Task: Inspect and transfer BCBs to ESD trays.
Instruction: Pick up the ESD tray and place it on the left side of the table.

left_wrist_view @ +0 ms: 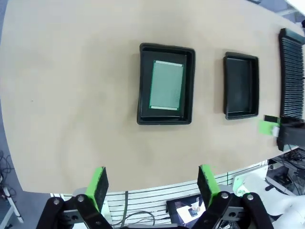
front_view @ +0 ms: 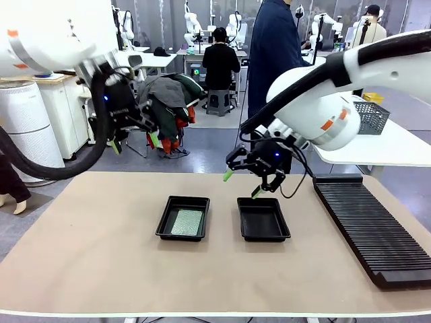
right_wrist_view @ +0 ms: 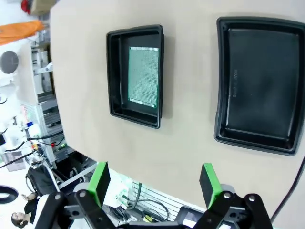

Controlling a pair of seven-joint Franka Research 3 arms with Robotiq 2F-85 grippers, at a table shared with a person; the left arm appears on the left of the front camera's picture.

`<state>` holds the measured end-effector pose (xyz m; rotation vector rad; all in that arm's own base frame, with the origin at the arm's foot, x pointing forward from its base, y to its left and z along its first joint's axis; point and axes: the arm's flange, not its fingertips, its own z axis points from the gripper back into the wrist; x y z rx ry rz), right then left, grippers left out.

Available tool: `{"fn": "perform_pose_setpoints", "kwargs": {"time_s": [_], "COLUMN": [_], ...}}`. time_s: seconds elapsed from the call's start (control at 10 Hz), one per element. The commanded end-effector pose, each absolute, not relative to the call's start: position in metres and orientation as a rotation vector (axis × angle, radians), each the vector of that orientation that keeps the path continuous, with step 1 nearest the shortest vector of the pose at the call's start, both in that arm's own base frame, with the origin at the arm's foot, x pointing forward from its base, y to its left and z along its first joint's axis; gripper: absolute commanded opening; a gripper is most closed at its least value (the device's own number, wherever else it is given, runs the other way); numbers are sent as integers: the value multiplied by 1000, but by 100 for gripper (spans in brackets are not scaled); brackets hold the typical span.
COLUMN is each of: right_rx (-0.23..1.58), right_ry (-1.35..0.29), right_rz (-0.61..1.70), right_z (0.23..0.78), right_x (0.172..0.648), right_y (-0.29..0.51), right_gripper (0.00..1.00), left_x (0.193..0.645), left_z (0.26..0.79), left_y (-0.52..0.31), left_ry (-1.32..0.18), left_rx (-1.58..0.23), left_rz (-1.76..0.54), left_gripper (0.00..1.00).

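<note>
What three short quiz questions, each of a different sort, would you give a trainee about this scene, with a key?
1. True or false: the ESD tray on the robot's left holds a BCB.
2. Where does the ribbed rack lie? A: between the trays. B: to the robot's right of both trays. C: to the robot's left of both trays.
3. Fill in: near the empty tray, the right arm's jaws hold nothing and stand ____.
Key: 1 true; 2 B; 3 open.
</note>
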<state>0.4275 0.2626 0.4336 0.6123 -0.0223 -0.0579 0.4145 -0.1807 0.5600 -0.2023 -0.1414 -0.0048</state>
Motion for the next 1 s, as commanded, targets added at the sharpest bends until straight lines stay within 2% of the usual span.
{"fn": "perform_pose_setpoints", "kwargs": {"time_s": [0.0,0.5,0.9], "right_rx": [676,637,637], "right_ry": [-19,-29,-29], "right_rz": [-7,-41,-41], "right_z": [428,434,434], "right_x": [414,423,423], "right_y": [237,250,250], "right_gripper": [100,100,100], "left_x": [429,469,497], "left_z": [537,464,410], "left_y": [-196,-227,-229], "left_ry": [-114,-124,-115], "left_rx": [-160,-65,-77], "left_rz": [27,6,-35], "left_gripper": [100,100,100]}}
